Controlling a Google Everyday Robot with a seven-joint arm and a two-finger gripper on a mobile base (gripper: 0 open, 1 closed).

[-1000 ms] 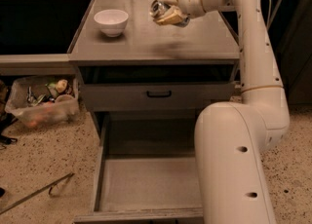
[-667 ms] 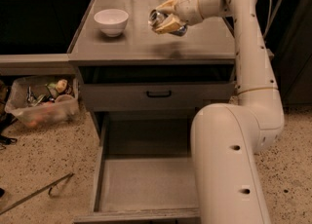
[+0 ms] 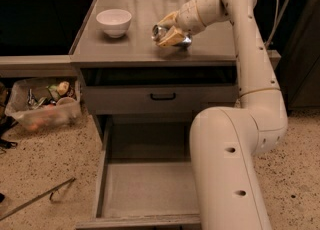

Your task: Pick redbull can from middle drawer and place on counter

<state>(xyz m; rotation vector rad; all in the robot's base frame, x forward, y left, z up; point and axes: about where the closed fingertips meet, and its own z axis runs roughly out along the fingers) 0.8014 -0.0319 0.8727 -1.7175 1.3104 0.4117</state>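
The redbull can (image 3: 161, 32) is a shiny silver can lying on its side between my gripper's tan fingers (image 3: 172, 37). My gripper (image 3: 168, 30) is shut on it, low over the counter (image 3: 137, 44), right of the white bowl (image 3: 114, 21); I cannot tell whether the can touches the top. The middle drawer (image 3: 145, 184) is pulled open below, with a bare grey floor. My white arm covers its right part.
A closed drawer front with a small black handle (image 3: 162, 96) sits under the counter. A clear plastic bin of clutter (image 3: 42, 106) stands on the speckled floor at left. A thin metal tool (image 3: 37, 199) lies on the floor at lower left. A dark sink recess (image 3: 40, 24) is left of the counter.
My gripper has moved with the can to the left and down toward the counter's surface, closer to the bowl.
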